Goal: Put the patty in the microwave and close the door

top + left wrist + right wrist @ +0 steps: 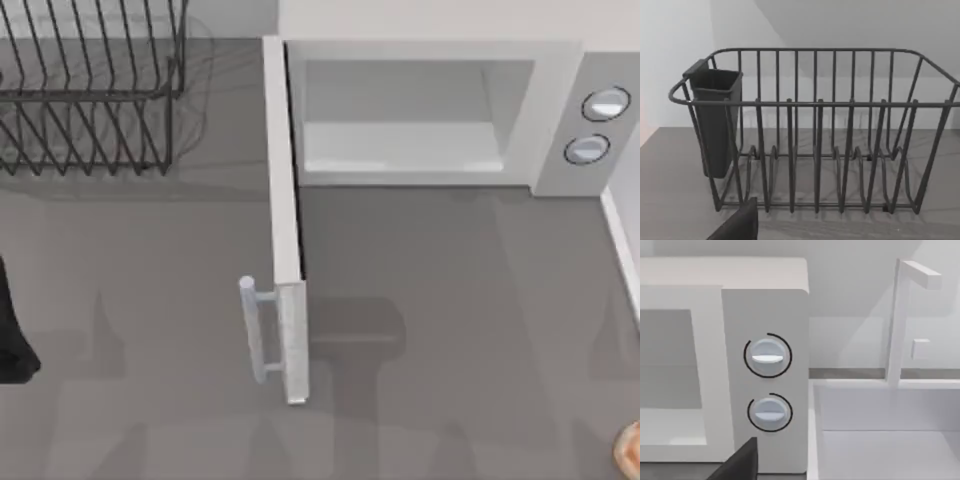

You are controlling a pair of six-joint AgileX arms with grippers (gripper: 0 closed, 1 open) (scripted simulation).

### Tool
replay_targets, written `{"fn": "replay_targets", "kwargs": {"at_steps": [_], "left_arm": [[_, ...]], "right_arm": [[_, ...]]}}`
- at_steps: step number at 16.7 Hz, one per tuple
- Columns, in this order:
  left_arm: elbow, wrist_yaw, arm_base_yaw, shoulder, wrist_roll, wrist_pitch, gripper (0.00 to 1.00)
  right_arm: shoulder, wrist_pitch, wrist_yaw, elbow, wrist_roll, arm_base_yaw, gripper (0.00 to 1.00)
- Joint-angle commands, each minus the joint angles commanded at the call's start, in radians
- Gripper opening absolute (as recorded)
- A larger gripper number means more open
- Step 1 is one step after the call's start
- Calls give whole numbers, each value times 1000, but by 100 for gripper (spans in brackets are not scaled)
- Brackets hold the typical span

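From above, the patty (630, 447) lies at the surface's (450, 330) right edge, door (285, 230) wide open; the wrist views face the rack (815, 135) and the microwave (765, 375); each tool's opening I cannot tell.

What you can see of your left arm (12, 335) in the top view is a matt black mass with a rounded, slightly angular outline, bearing no markings, screws or cables. In your left wrist view, a dark charcoal wedge of your left tool (740, 224) shows: flat-faced, with a straight slanted edge and a squared upper corner. Your right wrist view shows a like piece of your right tool (740, 462), the same dark grey, plain and smooth, with one sloping edge
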State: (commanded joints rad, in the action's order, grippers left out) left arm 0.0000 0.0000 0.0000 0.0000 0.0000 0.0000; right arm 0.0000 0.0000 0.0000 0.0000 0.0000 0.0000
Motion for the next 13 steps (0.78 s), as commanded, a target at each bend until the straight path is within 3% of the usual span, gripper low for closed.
{"fn": "replay_targets", "kwargs": {"at_steps": [6,13], "left_arm": [[0,0,0,0,0,0,100],[0,0,0,0,0,0,100]], "right_arm": [[109,-98,0,71,-77,24,100],[611,-490,-1,356,-384,119,100]]}}
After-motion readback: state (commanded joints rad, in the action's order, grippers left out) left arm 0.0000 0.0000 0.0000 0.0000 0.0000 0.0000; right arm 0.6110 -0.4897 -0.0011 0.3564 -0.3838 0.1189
